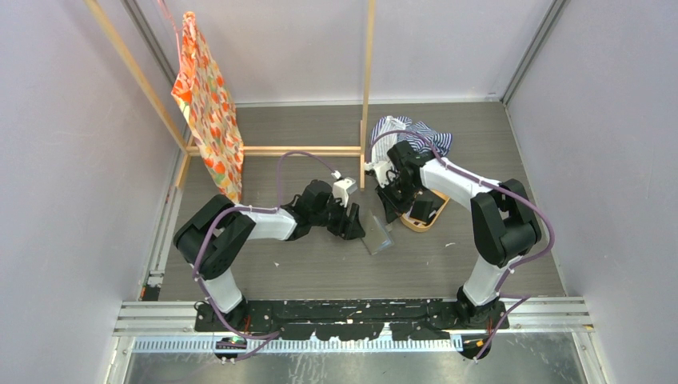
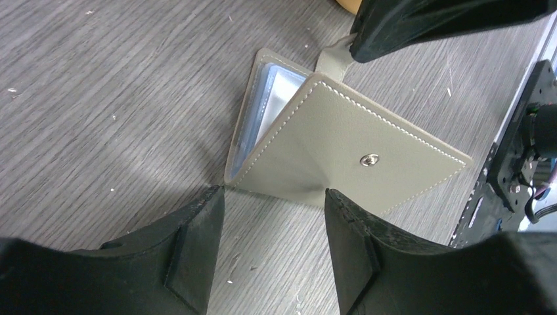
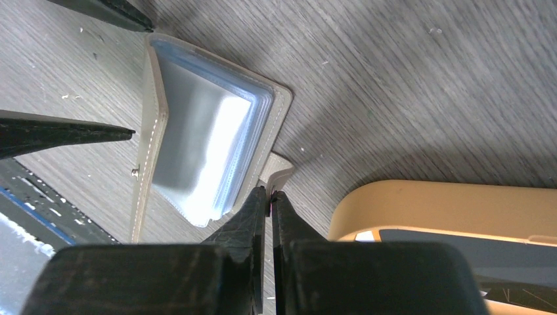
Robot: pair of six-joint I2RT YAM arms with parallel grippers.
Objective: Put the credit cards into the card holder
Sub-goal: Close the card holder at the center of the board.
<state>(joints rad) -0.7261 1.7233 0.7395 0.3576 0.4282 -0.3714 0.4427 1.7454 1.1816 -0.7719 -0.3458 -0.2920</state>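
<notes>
Two claws are at the card holder (image 1: 377, 238), which lies on the grey wood-grain surface (image 1: 320, 272) just beside the orange-tan tray (image 1: 417, 228), on the tray's side toward my left arm. The top camera gives me that layout and little more: the card holder is a small pale patch, and both claws are dark lumps whose jaws I can't read. Only that view shows the striped cloth (image 1: 412, 134), beyond the tray toward the back wall. The left wrist camera adds what the top one can't. The card holder is partly open, its stitched outer cover tilted up with a metal snap (image 2: 371, 159) on it, and pale blue-white sleeves (image 2: 272, 108) show in the gap. The right wrist camera looks into the open side from the tray's side. It shows the stack of clear sleeves, and the tray's rim with a dark flat slab inside that I take for one of the credit cards (image 3: 460, 239). Whether the sleeves hold cards I can't tell. The left claw (image 2: 272, 193) stands open on the side of the card holder away from the tray. Its jaws sit to either side of the folded corner, one fingertip (image 2: 213, 197) just beside it, gripping nothing. The right claw (image 3: 269, 193), between card holder and tray, is pinched shut on the card holder's closing tab (image 3: 279, 172).
</notes>
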